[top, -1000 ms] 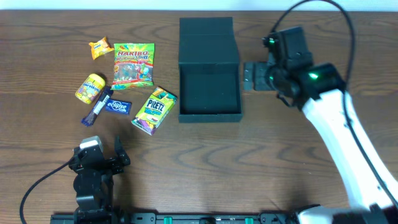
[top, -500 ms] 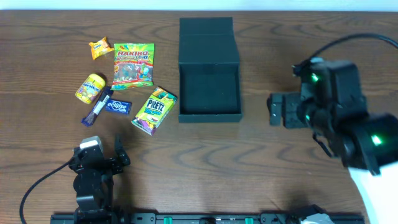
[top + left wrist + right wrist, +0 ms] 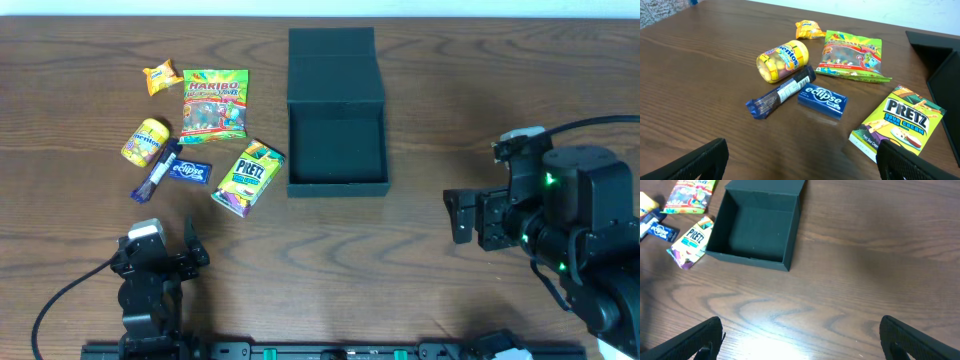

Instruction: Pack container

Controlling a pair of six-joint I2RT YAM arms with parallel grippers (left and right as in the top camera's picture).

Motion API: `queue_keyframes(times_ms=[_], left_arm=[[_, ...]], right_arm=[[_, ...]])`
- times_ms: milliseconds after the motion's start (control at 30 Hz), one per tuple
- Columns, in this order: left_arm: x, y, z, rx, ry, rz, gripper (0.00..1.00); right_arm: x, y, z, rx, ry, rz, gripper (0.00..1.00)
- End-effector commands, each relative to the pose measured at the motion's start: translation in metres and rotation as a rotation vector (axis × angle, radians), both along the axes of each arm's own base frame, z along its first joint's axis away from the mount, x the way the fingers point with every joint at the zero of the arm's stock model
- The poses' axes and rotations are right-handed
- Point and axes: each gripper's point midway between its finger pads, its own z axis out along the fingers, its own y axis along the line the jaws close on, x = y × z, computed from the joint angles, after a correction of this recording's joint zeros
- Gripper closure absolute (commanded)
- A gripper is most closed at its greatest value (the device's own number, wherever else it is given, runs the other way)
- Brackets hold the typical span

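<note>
The dark teal-black container [image 3: 337, 150] stands open and empty at the table's middle back, its flap lid [image 3: 335, 65] laid back; it also shows in the right wrist view [image 3: 752, 227]. Snacks lie to its left: a Haribo bag [image 3: 214, 103], a Pretz box [image 3: 247, 178], a yellow Mentos tub [image 3: 144, 141], a blue Eclipse pack [image 3: 189, 171], a dark bar [image 3: 157, 175] and an orange candy [image 3: 160, 76]. My left gripper [image 3: 158, 250] is open and empty near the front left edge. My right gripper [image 3: 460, 215] is open and empty, to the right of the container.
The same snacks show in the left wrist view: Mentos tub [image 3: 782, 60], Eclipse pack [image 3: 822, 100], Pretz box [image 3: 900, 122], Haribo bag [image 3: 852, 55]. Bare wooden table [image 3: 420, 280] lies between the container and the front edge.
My right arm has drawn back from beside the container's right wall toward the front right of the table. The left arm and all the snacks have not moved.
</note>
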Motion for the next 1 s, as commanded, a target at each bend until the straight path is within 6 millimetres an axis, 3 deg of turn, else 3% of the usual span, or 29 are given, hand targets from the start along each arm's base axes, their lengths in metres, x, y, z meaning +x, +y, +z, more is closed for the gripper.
queue_keyframes(times_ms=[0, 133, 300, 500, 567, 767, 967], left_arm=[[-0.001, 0.002, -0.009, 0.009, 0.021, 0.007, 0.05], [0.003, -0.015, -0.007, -0.057, 0.002, -0.073, 0.05], [0.002, -0.062, -0.008, -0.32, 0.003, -0.267, 0.05], [0.001, -0.066, -0.007, -0.506, -0.002, -0.215, 0.05], [0.002, -0.076, 0.001, -0.531, -0.018, -0.276, 0.05], [0.009, -0.085, 0.038, -0.434, -0.162, -0.395, 0.04], [0.02, -0.066, 0.052, -0.332, -0.135, -0.311, 0.04]], right_arm=[[-0.001, -0.002, -0.001, -0.008, 0.003, 0.004, 0.01], [-0.001, -0.002, -0.001, -0.008, 0.003, 0.004, 0.01], [-0.001, -0.002, -0.001, -0.008, 0.003, 0.005, 0.01], [-0.001, -0.002, -0.001, -0.008, 0.003, 0.005, 0.01], [-0.001, -0.002, -0.001, -0.008, 0.003, 0.004, 0.01], [-0.001, -0.002, -0.001, -0.008, 0.003, 0.005, 0.01], [-0.001, -0.002, -0.001, -0.008, 0.003, 0.005, 0.01]])
